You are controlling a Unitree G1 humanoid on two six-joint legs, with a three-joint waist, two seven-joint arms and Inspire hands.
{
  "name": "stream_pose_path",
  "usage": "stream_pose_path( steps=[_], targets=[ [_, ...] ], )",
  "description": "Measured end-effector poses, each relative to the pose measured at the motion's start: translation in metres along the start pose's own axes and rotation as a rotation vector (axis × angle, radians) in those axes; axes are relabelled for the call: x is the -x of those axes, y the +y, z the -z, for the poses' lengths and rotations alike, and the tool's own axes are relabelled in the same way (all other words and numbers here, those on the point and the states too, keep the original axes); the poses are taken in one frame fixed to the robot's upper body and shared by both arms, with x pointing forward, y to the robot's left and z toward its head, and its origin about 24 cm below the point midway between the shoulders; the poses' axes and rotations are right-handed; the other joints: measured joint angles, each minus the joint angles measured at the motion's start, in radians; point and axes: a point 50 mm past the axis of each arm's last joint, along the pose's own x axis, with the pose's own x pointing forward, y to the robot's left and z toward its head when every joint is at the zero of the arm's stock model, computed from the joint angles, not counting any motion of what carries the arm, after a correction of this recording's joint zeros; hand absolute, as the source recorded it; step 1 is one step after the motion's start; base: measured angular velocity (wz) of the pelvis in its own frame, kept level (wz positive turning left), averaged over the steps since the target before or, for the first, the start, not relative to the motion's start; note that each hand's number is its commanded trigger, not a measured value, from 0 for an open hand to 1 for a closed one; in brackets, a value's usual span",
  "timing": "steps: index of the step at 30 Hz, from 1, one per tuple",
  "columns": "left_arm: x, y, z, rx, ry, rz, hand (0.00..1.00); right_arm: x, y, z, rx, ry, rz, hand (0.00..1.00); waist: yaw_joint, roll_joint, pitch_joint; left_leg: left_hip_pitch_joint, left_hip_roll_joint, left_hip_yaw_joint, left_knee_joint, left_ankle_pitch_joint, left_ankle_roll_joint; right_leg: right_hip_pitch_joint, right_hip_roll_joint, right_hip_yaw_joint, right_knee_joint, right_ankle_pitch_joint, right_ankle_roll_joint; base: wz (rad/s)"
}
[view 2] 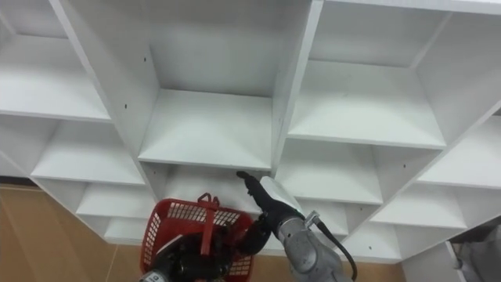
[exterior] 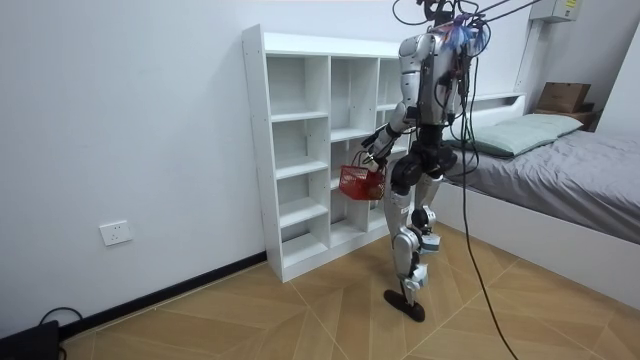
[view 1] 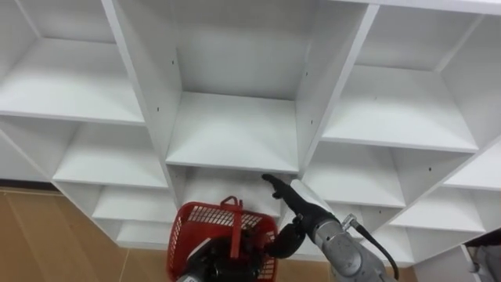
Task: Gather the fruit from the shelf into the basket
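Left hand (view 1: 210, 258) low, near, clenched on handle of red plastic mesh basket (view 1: 196, 223) | right hand (view 1: 301, 205) released, fingers (view 1: 278, 188) straight, just below middle shelf edge of white wooden closet (view 1: 235, 129)

bright, even room light, soft grey shadows inside the white closet (view 1: 235, 133) compartments

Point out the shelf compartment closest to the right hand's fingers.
The middle-column compartment seen just above the red basket, under the wide central shelf board. The right hand has straight fingers at its front edge; the other compartments lie further off.
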Motion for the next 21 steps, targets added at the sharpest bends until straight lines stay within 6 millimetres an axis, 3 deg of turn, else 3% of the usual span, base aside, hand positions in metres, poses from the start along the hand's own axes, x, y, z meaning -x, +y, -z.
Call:
stream_pose_path(
  steps=[11, 17, 21],
  targets=[
    [0.000, 0.001, 0.000, -0.007, 0.001, -0.003, 1.00, 0.001, -0.002, 0.002, -0.005, 0.005, 0.002, 0.00, 0.001, -0.002, 0.0016, 0.000, -0.001, -0.011, -0.007, 0.000, 0.000, 0.005, -0.001, -0.008, -0.001, -0.003, 0.002, 0.03],
    [0.002, 0.012, -0.003, 0.027, -0.018, -0.048, 1.00, 0.003, -0.012, 0.010, -0.162, 0.016, 0.036, 0.00, 0.000, -0.001, 0.0018, 0.001, 0.000, -0.007, -0.006, 0.000, 0.000, 0.005, 0.003, 0.003, -0.003, -0.003, 0.002, 0.00],
    [0.008, 0.027, 0.004, 0.022, 0.014, -0.108, 1.00, 0.010, -0.011, 0.023, -0.380, 0.030, 0.072, 0.00, -0.003, 0.007, 0.0022, 0.002, 0.001, -0.010, -0.006, 0.000, 0.000, 0.009, 0.003, 0.000, -0.007, -0.004, 0.002, 0.02]
  ],
)
